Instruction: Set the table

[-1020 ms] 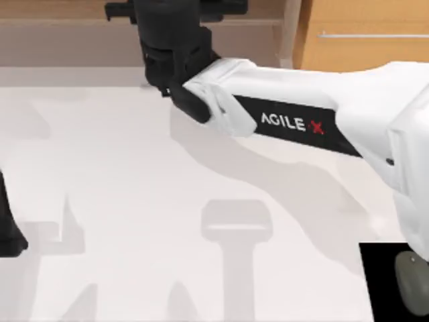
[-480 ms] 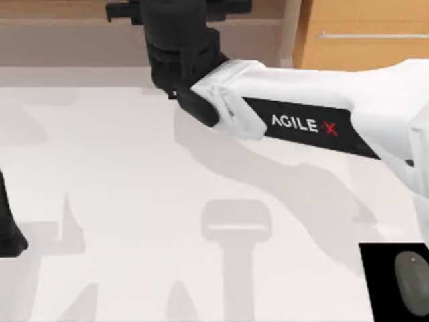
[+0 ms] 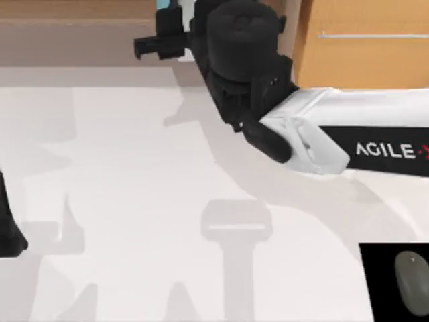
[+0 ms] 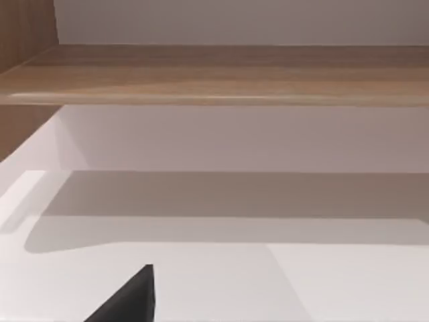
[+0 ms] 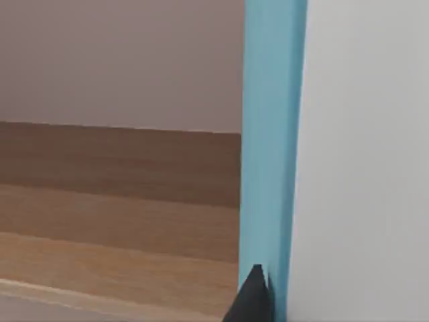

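Table [image 3: 134,201]: white flat top, spans the top view edge to edge; long axis not determinable, ends out of frame. Brown wooden shelf [image 3: 74,27] runs along table's far edge; orange-wood drawer cabinet [image 3: 362,47] w/ silver bar handle [image 3: 372,35] sits just beside the shelf, on its right.

Right arm [image 3: 335,134] reaches across table toward shelf; right gripper [image 3: 175,27] is at shelf, near a light-blue and white item [image 3: 173,7]. Right wrist view shows what top view barely does: a blue upright panel [image 5: 271,134] w/ a white face [image 5: 365,161] beside it, poss. a box or book; a dark fingertip [image 5: 251,298] against the blue; finger spacing cannot be told.

Left arm [image 3: 8,228] parked at table's left edge; left wrist view shows shelf board [image 4: 214,74] above table surface [image 4: 301,282], plus one dark fingertip [image 4: 131,298]; grip state cannot be told.

Black pad [image 3: 385,268] at table's near right carries a grey mouse [image 3: 410,274].
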Controlling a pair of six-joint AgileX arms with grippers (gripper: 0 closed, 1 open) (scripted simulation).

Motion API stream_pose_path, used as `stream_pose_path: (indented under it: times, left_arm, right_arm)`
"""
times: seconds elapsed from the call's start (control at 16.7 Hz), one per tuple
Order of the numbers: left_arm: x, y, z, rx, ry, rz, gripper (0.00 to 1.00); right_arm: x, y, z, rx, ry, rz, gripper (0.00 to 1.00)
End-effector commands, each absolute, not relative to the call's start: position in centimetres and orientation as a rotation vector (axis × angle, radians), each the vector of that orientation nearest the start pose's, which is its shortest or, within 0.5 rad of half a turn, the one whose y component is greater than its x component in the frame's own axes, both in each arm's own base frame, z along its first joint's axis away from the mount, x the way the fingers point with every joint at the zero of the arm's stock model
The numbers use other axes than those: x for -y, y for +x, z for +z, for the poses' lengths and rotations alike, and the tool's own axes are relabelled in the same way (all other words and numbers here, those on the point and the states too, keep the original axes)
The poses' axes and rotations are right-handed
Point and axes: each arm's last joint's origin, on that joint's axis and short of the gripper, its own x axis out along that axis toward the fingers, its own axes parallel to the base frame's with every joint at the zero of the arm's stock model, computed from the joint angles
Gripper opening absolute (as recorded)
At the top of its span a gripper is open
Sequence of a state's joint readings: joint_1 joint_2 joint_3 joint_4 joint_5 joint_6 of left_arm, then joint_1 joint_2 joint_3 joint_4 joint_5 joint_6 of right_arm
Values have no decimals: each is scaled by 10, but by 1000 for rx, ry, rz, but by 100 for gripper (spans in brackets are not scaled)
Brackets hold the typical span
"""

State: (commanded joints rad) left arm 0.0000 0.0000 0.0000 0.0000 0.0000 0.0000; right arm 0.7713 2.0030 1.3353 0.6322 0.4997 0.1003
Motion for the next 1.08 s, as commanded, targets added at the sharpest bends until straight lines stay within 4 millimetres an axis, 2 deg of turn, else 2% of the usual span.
stream_pose_path:
  times: [0.24,0.6,0.84,1.08]
  left_arm:
    - [1,106,160,0,0,0,100]
    - [1,106,160,0,0,0,100]
    - [1,106,160,0,0,0,100]
    - [1,106,160,0,0,0,100]
  right_arm:
    - [-261,309,211,-139,137,431,0]
    - [-158,281,153,-424,350,454,0]
    - [-83,280,137,-519,620,312,0]
    - [-2,292,143,-460,935,109,0]
